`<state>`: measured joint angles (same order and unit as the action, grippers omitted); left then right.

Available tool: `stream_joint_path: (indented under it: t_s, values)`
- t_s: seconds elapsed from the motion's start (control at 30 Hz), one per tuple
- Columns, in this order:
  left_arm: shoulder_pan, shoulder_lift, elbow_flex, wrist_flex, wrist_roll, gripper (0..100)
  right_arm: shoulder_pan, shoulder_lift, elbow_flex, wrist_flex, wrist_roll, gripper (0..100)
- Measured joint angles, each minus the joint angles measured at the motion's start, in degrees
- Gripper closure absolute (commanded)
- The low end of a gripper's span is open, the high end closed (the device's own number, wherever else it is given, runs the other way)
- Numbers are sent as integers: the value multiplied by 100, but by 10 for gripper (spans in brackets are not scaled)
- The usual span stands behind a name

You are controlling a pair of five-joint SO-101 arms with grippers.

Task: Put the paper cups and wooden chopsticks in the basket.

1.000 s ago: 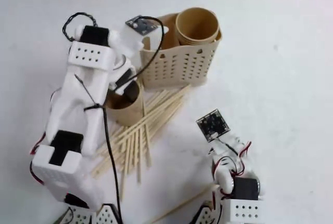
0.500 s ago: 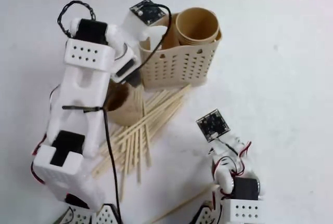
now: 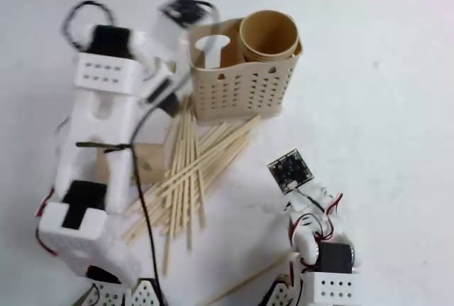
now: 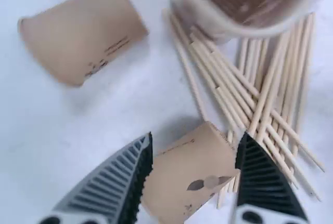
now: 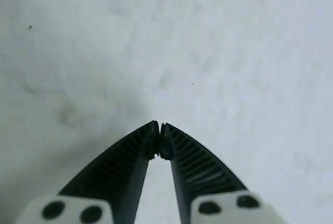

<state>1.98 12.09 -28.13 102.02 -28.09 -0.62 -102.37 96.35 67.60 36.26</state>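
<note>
Tan paper cup point(image 4: 187, 177) lies tipped on its side between the spread fingers of the left gripper point(image 4: 196, 136), one end over the wooden chopsticks point(image 4: 260, 94). The jaws straddle it, released, without clearly clamping. A 2nd cup point(image 4: 78, 31), also on its side, lies farther off on the counter point(image 3: 383, 107). The basket point(image 3: 245, 86), with cups inside, stands just ahead of this gripper, so the left arm is the nearer. The chopsticks fan with their long axes running toward the basket's foot. The right gripper point(image 5: 159, 141) is clenched over bare counter, well apart. A cup on its side will likely roll.
</note>
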Motion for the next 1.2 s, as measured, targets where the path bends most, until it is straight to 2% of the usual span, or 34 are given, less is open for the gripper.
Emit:
stream_joint_path:
  t_s: [0.13,0.3,0.4,0.47,0.7,0.93,1.13,1.2]
  values:
    - [-1125,-475,615,0,79,733,0,0,0,0,0,981]
    - [-2629,-1301,1811,-35,-774,731,0,0,0,0,0,981]
    - [-3191,-1785,2725,-352,-1020,698,0,0,0,0,0,981]
    - [-3332,-2040,3411,-651,-1037,680,0,0,0,0,0,981]
    - [-3103,-2558,5345,-1705,-316,677,0,0,0,0,0,981]
    - [-2259,-2602,6013,-2365,316,679,0,0,0,0,0,981]
    - [-1582,-2602,6497,-3042,545,682,0,0,0,0,0,981]
    - [-1495,-2602,6690,-3305,563,722,0,0,0,0,0,981]
